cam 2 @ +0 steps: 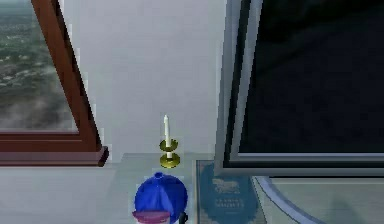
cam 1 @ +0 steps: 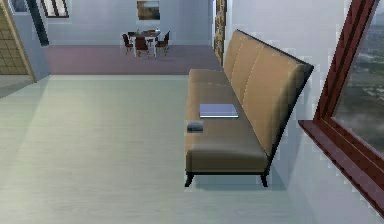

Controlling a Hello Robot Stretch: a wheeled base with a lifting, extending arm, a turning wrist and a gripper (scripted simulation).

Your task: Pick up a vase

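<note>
A: Step in hand?
B: Judged as search and approach, with no grasp begun. There is a blue baseball cap with a pink brim (cam 2: 160, 198) at the near edge of the pale glassy worktop (cam 2: 128, 172). The shape fits a cap, not a vase.

A: State of the claw?
B: Cannot tell. For the same reason I cannot fix where the cap lies relative to the claw.

A: What does the next move call for?
B: My judgement is to keep searching for a vase, not reach for the cap. The cap sits at the arm side view's bottom edge.

A: What is in the way?
B: A white candle in a brass holder (cam 2: 168, 145) stands just behind the cap and would topple easily. A flat blue printed box (cam 2: 225, 195) lies just beside the cap. A large dark flat screen with a grey frame (cam 2: 310, 80) rises behind the box. A red-brown wooden window frame (cam 2: 70, 100) is on the wall.

A: What is ahead?
B: A tan upholstered sofa (cam 1: 240, 105) carries a closed grey laptop (cam 1: 218, 111) and a small dark object (cam 1: 194, 127). A dining table with chairs (cam 1: 147, 42) stands far off.
</note>
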